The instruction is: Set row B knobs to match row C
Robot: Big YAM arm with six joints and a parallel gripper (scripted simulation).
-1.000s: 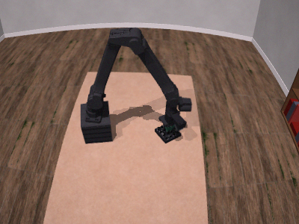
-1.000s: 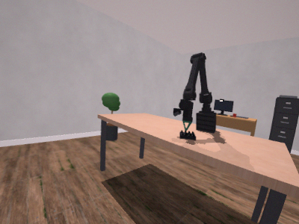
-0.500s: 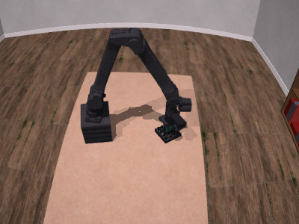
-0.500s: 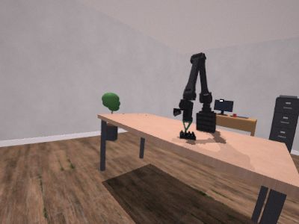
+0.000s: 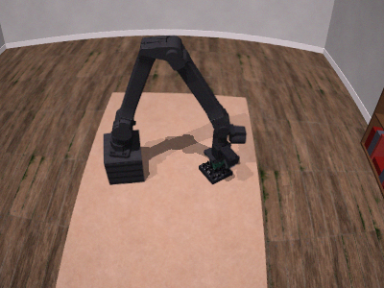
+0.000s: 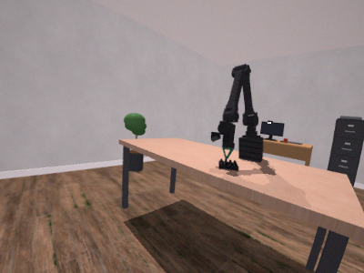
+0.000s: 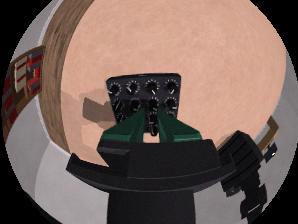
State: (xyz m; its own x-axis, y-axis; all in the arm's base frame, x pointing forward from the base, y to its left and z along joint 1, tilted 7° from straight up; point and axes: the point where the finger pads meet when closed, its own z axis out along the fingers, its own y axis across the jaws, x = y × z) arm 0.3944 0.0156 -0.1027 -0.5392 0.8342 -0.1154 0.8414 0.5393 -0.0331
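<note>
Knob box (image 5: 212,180) (image 6: 228,167) (image 7: 144,78) stands beneath the narrowed jaws (image 5: 217,164) (image 6: 226,158), which point down among its knobs, presumably for turning one; whether they grip any, I cannot tell.

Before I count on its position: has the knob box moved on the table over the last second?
No, no visible shift: the knob box sits in the same place relative to the arm's base.
</note>
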